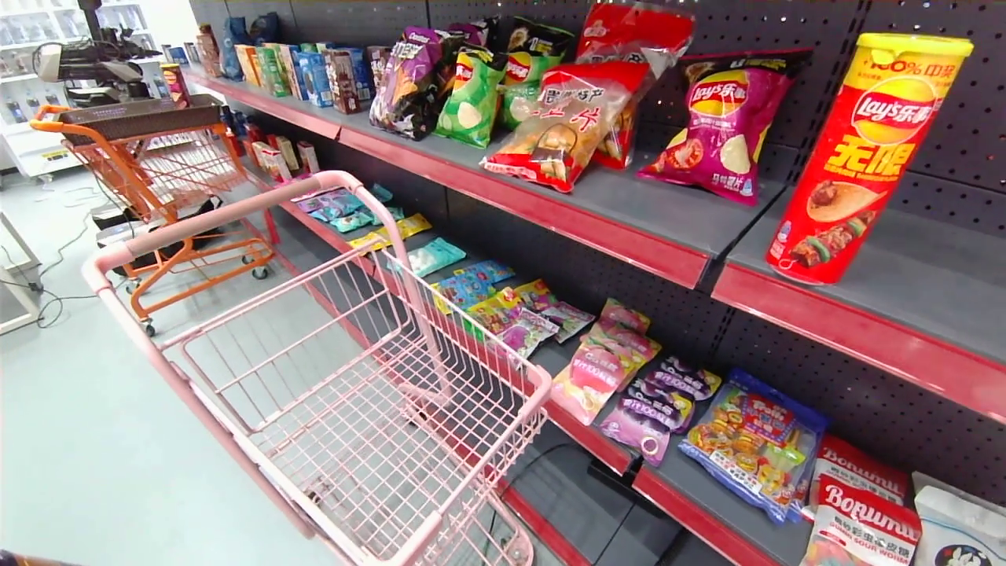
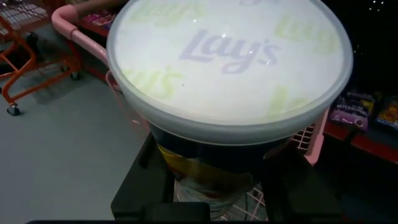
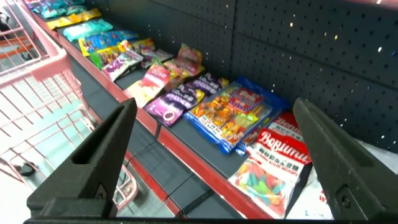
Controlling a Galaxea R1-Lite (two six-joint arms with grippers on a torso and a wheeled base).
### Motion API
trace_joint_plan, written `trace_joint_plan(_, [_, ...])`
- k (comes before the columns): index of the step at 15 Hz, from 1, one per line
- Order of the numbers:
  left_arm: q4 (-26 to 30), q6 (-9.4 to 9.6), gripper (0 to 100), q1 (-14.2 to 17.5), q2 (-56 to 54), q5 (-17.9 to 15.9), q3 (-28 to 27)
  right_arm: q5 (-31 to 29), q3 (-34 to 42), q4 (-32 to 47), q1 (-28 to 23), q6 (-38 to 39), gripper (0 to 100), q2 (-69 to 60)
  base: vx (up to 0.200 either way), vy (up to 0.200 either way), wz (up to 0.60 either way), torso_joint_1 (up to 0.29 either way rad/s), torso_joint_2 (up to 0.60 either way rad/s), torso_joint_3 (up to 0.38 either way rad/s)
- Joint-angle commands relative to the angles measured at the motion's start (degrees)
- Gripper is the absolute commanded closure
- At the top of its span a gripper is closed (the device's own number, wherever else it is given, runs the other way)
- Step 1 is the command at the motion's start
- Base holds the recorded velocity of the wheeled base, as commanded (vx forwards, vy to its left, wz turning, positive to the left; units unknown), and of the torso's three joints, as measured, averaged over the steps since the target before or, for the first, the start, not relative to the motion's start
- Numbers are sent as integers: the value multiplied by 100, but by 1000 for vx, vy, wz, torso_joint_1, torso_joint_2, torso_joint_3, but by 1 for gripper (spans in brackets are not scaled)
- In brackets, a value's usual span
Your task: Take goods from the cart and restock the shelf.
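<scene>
Your left gripper (image 2: 214, 180) clamps a lidded chip canister (image 2: 230, 62) by the rim of the pink cart (image 2: 68, 25). Your right gripper (image 3: 214, 106) hangs wide open over candy bags (image 3: 230, 115) along the front edge of the lower shelf (image 3: 180, 152).

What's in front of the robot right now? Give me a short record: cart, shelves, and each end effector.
Cart: pink cart, beside the shelving
Upper shelf: chip bags and a red canister standing upright
Lower shelf: candy packets lying flat
Left end effector: shut on chip canister, lid toward the camera
Right end effector: open, holding nothing, facing the lower shelf
</scene>
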Motion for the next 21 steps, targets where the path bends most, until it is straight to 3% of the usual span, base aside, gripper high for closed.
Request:
trace_joint_plan(1, [-1,2,100,1,-5,4,-25,1,5,-1,1,-4,0,2,0,0,0,173,-505,-349])
trace_joint_plan(6, [-1,10,100,9,30,57,-34,1,5,-1,1,-4,0,2,0,0,0,187,-547,-361])
trace_joint_plan(8, [-1,248,100,150,56,514,-52,1,5,-1,1,-4,0,2,0,0,0,227,-584,-366])
trace_joint_plan(9, [-1,336,100,150,56,575,-60,1,5,-1,1,-4,0,2,0,0,0,232,-608,-359])
trace_joint_plan(16, [-1,406,100,106,109,443,-210,9,5,-10,1,4,0,2,0,0,0,193,-466,-275])
trace_joint_plan(18, [8,520,100,132,205,452,-280,9,5,-10,1,-4,0,2,0,0,-600,122,-305,-166])
trace_joint_plan(21, [8,546,100,132,302,452,-315,9,5,-10,1,4,0,2,0,0,-600,14,-23,-19])
